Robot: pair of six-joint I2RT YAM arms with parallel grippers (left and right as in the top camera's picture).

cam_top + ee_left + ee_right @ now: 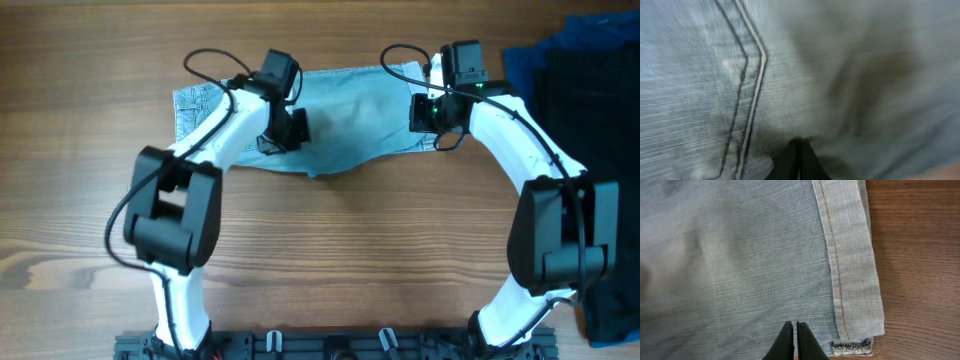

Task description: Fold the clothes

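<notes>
The light blue denim shorts (350, 115) lie flat across the far middle of the wooden table. My left gripper (283, 135) is over their left part. In the blurred left wrist view its jaws (797, 144) are shut, with the tips close against the denim beside a pocket seam (757, 75). My right gripper (425, 112) is over their right part. In the right wrist view its jaws (792, 326) are shut, with no cloth between them. They sit just above the flat denim (740, 255), left of the cuffed hem (852, 265).
A dark blue cloth (535, 60) and a black garment (600, 110) lie at the right edge of the table, close to the right arm. Bare wood (350, 260) lies in front of the shorts and shows right of the hem (920, 270).
</notes>
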